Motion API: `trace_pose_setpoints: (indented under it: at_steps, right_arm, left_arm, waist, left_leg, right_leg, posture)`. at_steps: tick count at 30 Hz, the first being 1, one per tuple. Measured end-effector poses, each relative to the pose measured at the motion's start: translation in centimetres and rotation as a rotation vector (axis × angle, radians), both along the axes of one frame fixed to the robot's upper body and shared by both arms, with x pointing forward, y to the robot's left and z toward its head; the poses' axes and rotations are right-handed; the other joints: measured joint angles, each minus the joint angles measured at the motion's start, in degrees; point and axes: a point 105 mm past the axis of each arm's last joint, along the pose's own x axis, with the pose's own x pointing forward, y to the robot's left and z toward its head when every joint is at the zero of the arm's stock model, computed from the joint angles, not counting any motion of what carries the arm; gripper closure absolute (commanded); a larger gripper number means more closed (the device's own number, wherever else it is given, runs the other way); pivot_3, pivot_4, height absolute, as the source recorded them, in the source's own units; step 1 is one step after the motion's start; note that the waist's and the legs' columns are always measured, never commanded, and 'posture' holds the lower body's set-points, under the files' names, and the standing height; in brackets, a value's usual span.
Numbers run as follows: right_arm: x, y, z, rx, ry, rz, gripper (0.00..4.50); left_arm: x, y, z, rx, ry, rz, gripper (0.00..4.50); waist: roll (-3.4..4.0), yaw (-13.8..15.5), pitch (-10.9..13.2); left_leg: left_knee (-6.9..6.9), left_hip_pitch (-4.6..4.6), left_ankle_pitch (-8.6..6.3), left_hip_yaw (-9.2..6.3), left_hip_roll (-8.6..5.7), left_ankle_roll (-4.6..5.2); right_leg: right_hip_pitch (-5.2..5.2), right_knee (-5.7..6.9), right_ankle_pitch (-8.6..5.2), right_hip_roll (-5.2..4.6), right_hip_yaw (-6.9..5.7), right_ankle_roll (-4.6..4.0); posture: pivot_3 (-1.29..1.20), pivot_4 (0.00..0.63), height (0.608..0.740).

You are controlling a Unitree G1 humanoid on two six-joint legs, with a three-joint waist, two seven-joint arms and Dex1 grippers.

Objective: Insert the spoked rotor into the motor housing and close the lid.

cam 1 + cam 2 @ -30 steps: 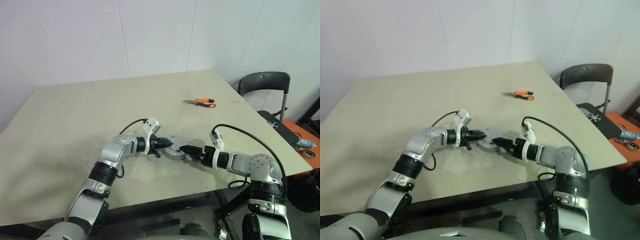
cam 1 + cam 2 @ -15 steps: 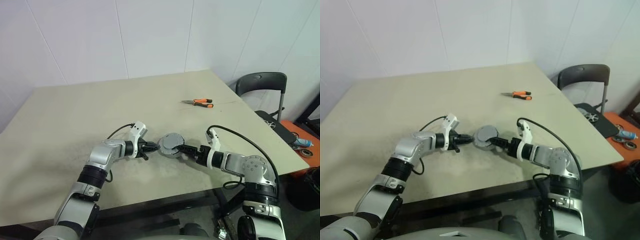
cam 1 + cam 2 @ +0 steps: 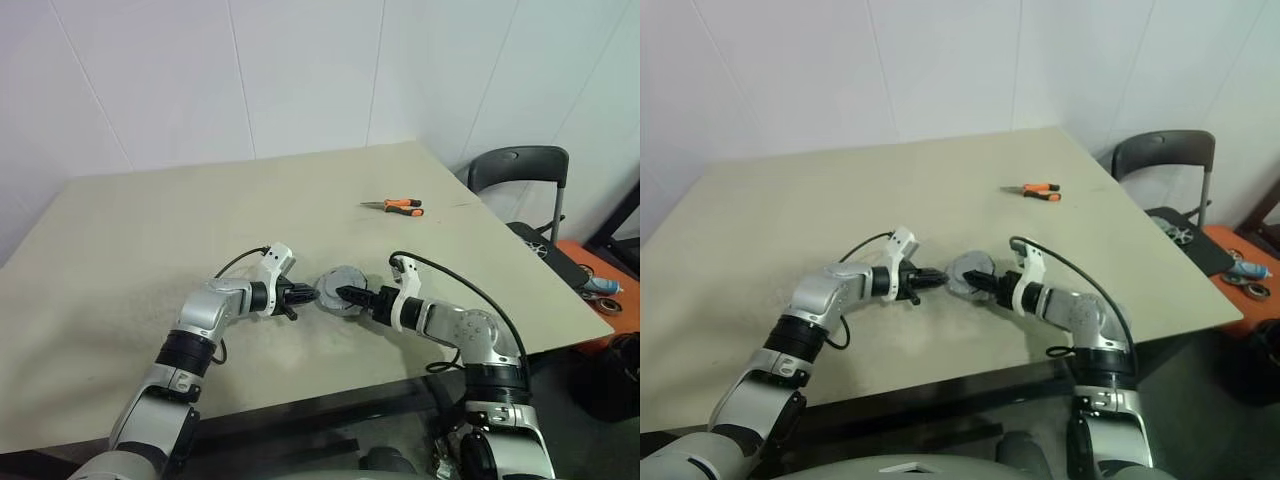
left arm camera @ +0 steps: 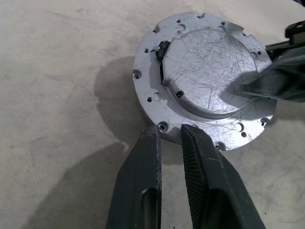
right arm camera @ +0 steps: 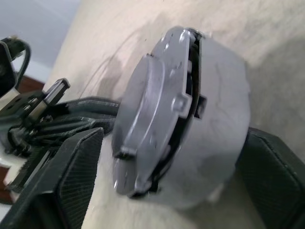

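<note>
Near the front edge of the beige surface (image 3: pixel 150 230), between my two claws, sat the round grey metal motor assembly (image 3: pixel 343 288). From my left wrist it showed a scratched silver face with a raised round centre and small holes around a flat flange. From my right wrist it looked like two stacked parts, a flanged plate (image 5: pixel 152 109) over a thicker grey body, with a dark gap between them. I could not tell the rotor, housing and lid apart in it.

My left claw (image 4: pixel 169 136) was pressed together, the two black fingers nearly touching, their tips at the flange's edge by a screw hole. It gripped nothing.

My right claw (image 5: pixel 167 162) came in from the opposite side. Its fingers (image 5: pixel 71 176) stood wide apart, one on each side of the assembly. I could not tell whether they pressed on it or only straddled it.

Farther back, toward the right corner of the surface, lay orange-handled pliers (image 3: pixel 400 206), well apart from the assembly. Beyond the surface's right edge stood a dark chair (image 3: pixel 520 170).
</note>
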Motion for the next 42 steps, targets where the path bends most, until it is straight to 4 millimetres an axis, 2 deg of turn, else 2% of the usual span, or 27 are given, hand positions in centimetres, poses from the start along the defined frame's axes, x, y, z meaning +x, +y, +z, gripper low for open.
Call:
trace_pose_setpoints:
  at_steps: [2, 4, 12, 18, 22, 25, 27, 30, 33, 35, 38, 42]
  right_arm:
    - [0.6, 0.4, 0.0, 0.037, -0.022, -0.043, 1.57]
    - [0.8, 0.5, 0.2, 0.054, -0.034, -0.06, 1.82]
    - [1.2, 1.0, -0.1, 0.07, -0.043, -0.082, 1.94]
    - [1.4, 1.3, -0.1, 0.083, -0.033, -0.078, 1.97]
    - [1.5, 1.6, 0.2, 0.123, -0.018, -0.073, 1.99]
    - [1.8, 2.3, 0.5, 0.14, -0.016, -0.06, 1.99]
    - [2.0, 2.7, 0.6, 0.17, -0.001, -0.061, 2.02]
    - [2.1, 2.6, 0.4, 0.26, 0.046, -0.096, 2.09]
    - [2.1, 2.3, 0.8, 0.335, 0.082, -0.113, 2.09]
    - [2.0, 2.2, 1.2, 0.375, 0.096, -0.114, 2.09]
    - [2.0, 2.3, 1.8, 0.404, 0.104, -0.111, 2.09]
    - [2.3, 2.7, 2.6, 0.443, 0.115, -0.119, 2.09]
  left_arm:
    - [-0.1, -0.1, -0.1, -0.001, 0.007, -0.004, 3.75]
    - [-0.3, -0.1, -0.2, -0.002, 0.015, -0.007, 3.75]
    - [-0.3, 0.2, -0.6, 0.011, 0.024, 0.006, 3.75]
    - [-0.3, 0.4, -0.4, -0.006, 0.046, 0.025, 3.75]
    - [-0.3, 1.4, 0.8, -0.08, 0.087, 0.077, 3.75]
    - [-0.2, 1.2, 3.7, -0.212, 0.074, 0.082, 3.75]
    - [0.1, 1.3, 5.8, -0.299, 0.06, 0.094, 3.75]
    - [1.1, 3.2, 9.3, -0.434, 0.016, 0.173, 3.75]
    - [1.8, 6.4, 10.6, -0.509, 0.007, 0.294, 3.75]
    - [1.9, 8.1, 10.7, -0.535, 0.015, 0.363, 3.75]
    - [1.4, 9.8, 10.0, -0.557, 0.049, 0.423, 3.75]
    - [-0.4, 11.1, 7.0, -0.537, 0.152, 0.471, 3.75]
  waist:
    - [0.16, -0.3, 0.0]
    - [0.31, -0.3, -0.1]
    - [0.42, -0.5, 0.1]
    - [0.57, -0.8, 0.2]
    - [0.67, -1.2, 0.5]
    - [0.59, -2.1, 0.5]
    - [0.57, -2.6, 0.5]
    - [0.67, -2.7, 0.6]
    - [0.82, -2.5, 1.1]
    - [0.7, -2.4, 1.4]
    - [0.65, -2.5, 1.4]
    - [0.53, -2.9, 1.4]
  left_leg:
    - [0.0, 0.04, 0.0, -0.01, 0.0, 0.0]
    - [-0.01, 0.19, 0.0, -0.04, -0.01, 0.0]
    - [-0.13, 0.61, -0.03, -0.06, 0.0, -0.02]
    - [-0.18, 0.66, -0.03, -0.09, 0.02, -0.02]
    - [-0.16, 0.5, -0.01, -0.07, 0.03, -0.01]
    - [-0.15, -0.2, 0.04, -0.13, 0.09, -0.09]
    - [-0.17, -0.36, 0.08, -0.16, 0.16, -0.16]
    - [-0.21, -0.4, 0.07, -0.15, 0.26, -0.16]
    - [-0.22, -0.5, 0.08, -0.11, 0.29, -0.16]
    - [-0.22, -0.82, 0.12, -0.13, 0.29, -0.23]
    - [-0.17, -1.51, 0.36, -0.11, 0.23, -0.73]
    - [-0.07, -2.34, 0.36, -0.1, 0.15, -0.79]
  right_leg:
    - [0.05, -0.02, -0.01, 0.0, 0.0, -0.01]
    - [0.02, -0.04, -0.01, -0.01, 0.0, -0.01]
    - [0.71, -0.12, -0.14, -0.01, -0.02, -0.2]
    - [0.73, -0.15, -0.14, 0.0, -0.02, -0.2]
    - [0.38, -0.05, -0.05, 0.03, 0.01, -0.04]
    - [-0.42, 0.13, 0.05, 0.07, 0.03, -0.02]
    - [-0.7, 0.19, 0.16, 0.15, 0.13, -0.21]
    - [-0.81, 0.19, 0.14, 0.32, 0.19, -0.19]
    - [-0.92, 0.2, 0.15, 0.39, 0.17, -0.2]
    - [-1.21, 0.2, 0.18, 0.4, 0.17, -0.25]
    - [-1.93, 0.2, 0.37, 0.36, 0.32, -0.55]
    - [-3.14, 0.64, 0.48, 0.31, 0.55, -0.71]
  posture:
    - [0.0, 0.0, 0.74]
    - [0.0, 0.0, 0.74]
    - [0.0, 0.0, 0.74]
    - [0.0, 0.0, 0.74]
    - [0.0, 0.0, 0.74]
    - [0.0, 0.0, 0.74]
    - [0.0, 0.0, 0.74]
    - [0.0, 0.0, 0.74]
    - [0.0, 0.0, 0.74]
    - [0.0, 0.0, 0.74]
    - [0.0, 0.0, 0.74]
    - [0.0, 0.0, 0.74]
